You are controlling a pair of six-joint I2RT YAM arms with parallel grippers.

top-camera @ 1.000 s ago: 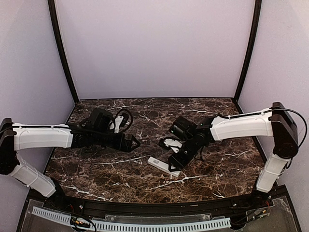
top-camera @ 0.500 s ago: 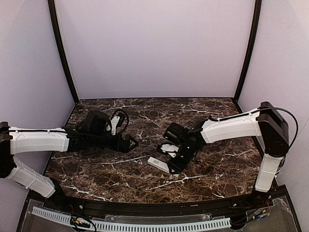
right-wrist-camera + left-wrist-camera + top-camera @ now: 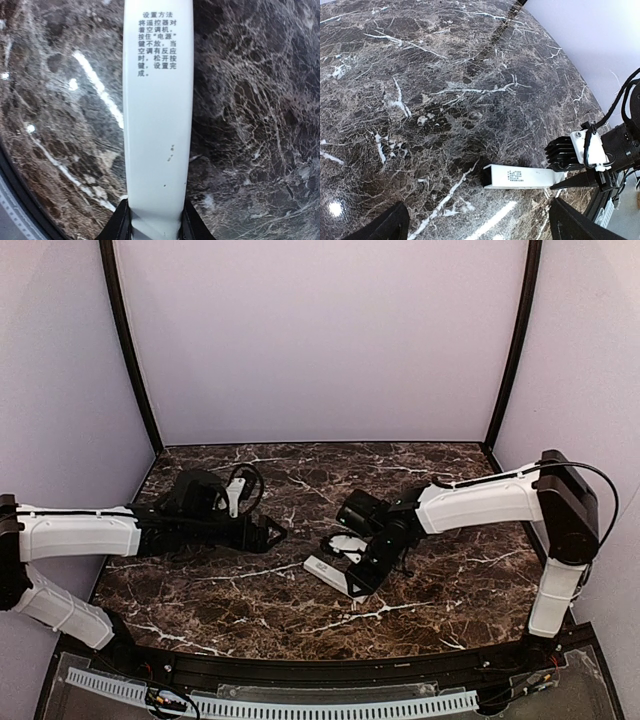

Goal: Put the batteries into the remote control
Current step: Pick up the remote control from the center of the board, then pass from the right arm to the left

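Your right gripper (image 3: 156, 220) pinches one end of the remote control (image 3: 157, 125), which lies flat on the counter (image 3: 460, 585), probably to steady it for loading. Your left gripper (image 3: 272, 533) hangs wide open nearby; the batteries I cannot find in these views.

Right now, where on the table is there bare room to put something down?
The far strip of table along the back wall is bare, as is the near stretch in front of the left arm. The middle is crowded: the right pincer grips the remote, and the open left pincer sits close by.
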